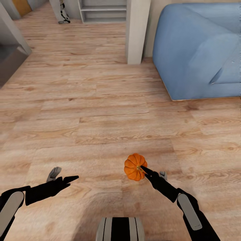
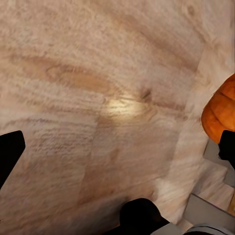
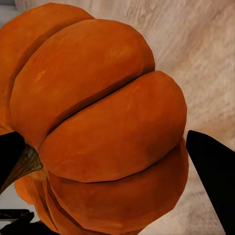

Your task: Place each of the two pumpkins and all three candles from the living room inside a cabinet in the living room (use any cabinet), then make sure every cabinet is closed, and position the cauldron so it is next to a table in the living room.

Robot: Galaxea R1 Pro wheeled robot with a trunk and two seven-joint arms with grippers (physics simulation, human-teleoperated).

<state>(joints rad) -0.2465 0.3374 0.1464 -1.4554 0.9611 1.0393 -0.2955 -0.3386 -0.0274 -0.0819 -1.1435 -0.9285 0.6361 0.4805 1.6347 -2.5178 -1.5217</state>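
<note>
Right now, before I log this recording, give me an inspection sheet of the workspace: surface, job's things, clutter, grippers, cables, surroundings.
Surface: light wood plank floor, bare around the robot.
Job's things: one orange pumpkin held above the floor; candles, cabinet and cauldron: nothing seen.
Clutter: nothing seen.
Grippers: right gripper shut on the pumpkin, a fingertip near its stem, fingers on either side in the right wrist view; left gripper holds nothing, and it is open.
Cables: nothing seen.
Surroundings: blue sofa ahead on the right, a pale pillar beside it, grey shelving farther back, a grey unit at the left edge.
</note>
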